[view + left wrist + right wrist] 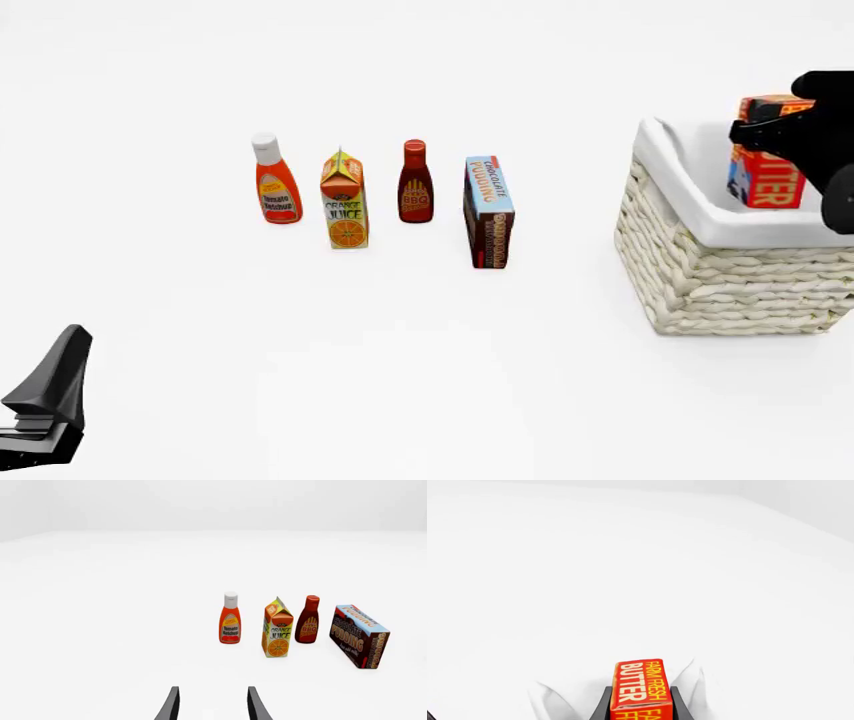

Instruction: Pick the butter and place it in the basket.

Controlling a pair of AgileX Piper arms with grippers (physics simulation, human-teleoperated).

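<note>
— What's the room like from where you stand?

— Plain white all round. The table (441, 400) is a bare white surface that runs off into pale walls, with hardly any shadow under anything.

— And the butter?

— The butter (770, 170) is up at the far right, over the open mouth of the basket (721, 270), held on end. The right gripper (801, 135) is clamped on it, its black fingers pressed against the box's sides. The box sits above the white cloth lining; whether it touches the lining I cannot tell.

— What else is out there?

— A row left of the basket, well apart from it: a ketchup bottle (275, 180), an orange juice carton (344, 200), a BBQ sauce bottle (415, 182) and a chocolate pudding box (489, 212) nearest the basket.

— Do the wrist cameras add anything?

— The right wrist view shows the yellow "FARM FRESH BUTTER" lettering close up between the fingers, with white cloth folds beneath. The left wrist view shows the left gripper (212, 705) with its fingers apart and nothing between them; in the front view it sits low at the near left.
</note>
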